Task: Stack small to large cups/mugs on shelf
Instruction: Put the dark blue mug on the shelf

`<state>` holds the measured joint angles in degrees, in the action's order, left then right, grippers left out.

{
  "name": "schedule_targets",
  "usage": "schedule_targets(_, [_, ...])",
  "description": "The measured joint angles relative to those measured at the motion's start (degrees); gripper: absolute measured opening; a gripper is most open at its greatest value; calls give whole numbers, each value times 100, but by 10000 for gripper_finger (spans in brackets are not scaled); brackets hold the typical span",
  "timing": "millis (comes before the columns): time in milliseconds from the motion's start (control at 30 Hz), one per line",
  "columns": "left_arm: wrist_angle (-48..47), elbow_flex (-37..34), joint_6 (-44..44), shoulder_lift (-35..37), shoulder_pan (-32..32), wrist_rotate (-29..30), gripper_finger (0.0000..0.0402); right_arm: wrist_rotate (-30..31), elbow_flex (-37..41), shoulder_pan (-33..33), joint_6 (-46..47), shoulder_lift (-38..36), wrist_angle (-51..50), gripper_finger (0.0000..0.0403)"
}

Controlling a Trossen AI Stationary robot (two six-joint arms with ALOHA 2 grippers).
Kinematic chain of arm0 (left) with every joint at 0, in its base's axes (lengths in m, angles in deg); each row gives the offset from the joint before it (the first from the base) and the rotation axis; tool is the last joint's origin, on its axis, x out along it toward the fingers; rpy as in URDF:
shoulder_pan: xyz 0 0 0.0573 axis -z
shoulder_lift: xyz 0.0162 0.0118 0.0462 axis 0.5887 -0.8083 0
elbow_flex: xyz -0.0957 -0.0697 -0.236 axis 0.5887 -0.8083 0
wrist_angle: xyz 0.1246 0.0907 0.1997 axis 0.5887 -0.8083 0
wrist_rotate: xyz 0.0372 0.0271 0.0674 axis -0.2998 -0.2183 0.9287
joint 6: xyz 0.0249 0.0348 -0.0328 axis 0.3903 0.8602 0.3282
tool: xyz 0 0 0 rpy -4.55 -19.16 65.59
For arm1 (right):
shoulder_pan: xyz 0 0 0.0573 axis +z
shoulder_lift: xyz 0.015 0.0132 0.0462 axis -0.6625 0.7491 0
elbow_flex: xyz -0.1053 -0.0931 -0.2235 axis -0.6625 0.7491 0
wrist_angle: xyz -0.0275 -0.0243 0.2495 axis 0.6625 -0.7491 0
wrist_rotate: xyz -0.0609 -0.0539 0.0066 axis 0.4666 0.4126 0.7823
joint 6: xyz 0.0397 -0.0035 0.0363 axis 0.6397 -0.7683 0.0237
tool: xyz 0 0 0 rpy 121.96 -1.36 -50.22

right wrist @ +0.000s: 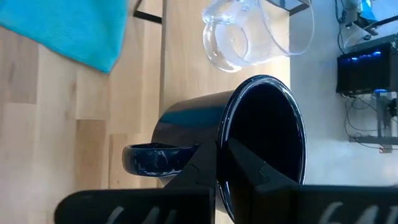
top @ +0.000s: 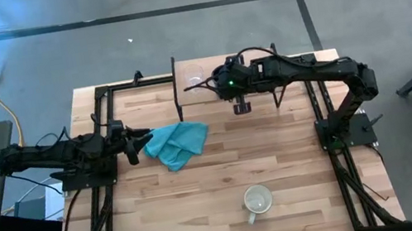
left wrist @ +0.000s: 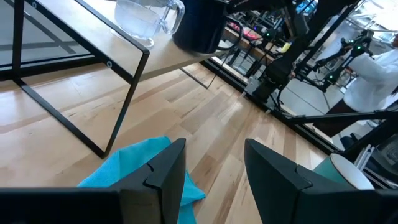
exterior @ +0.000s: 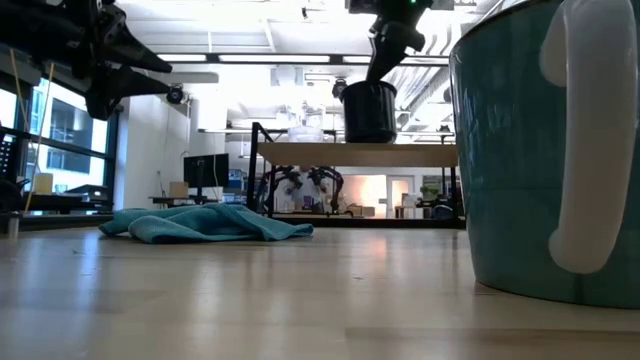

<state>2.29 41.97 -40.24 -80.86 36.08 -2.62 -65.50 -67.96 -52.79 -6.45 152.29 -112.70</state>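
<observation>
The shelf (top: 250, 52) stands at the table's far middle. A clear glass cup (top: 195, 74) with a handle stands on its left part and also shows in the right wrist view (right wrist: 242, 37). My right gripper (top: 228, 84) is shut on the black mug (right wrist: 261, 143) over the shelf, right of the glass cup. The larger mug (top: 257, 200), pale from above with a teal outer wall (exterior: 520, 150), stands on the table near the front edge. My left gripper (top: 137, 146) is open and empty at the table's left, beside a teal cloth (top: 179, 143). My right gripper holds the black mug by its rim (right wrist: 231, 134), right beside the handle (right wrist: 155, 158), with one finger inside the mug and one outside. The fingers come from above, pointing down. The mug is upright (exterior: 370, 112), its base at the shelf top; whether it rests there I cannot tell.
The teal cloth (exterior: 205, 222) lies crumpled on the table left of centre, in front of the shelf's left legs (left wrist: 124, 106). Black frame rails (top: 100, 133) run along the table's left and right sides. Bare wood lies between the shelf and the front mug.
</observation>
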Motion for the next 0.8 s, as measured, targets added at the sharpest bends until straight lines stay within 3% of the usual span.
schedule_targets(800, [-73,0,50,0,0,111,152,-317,0,-448,-343,-4,339,0])
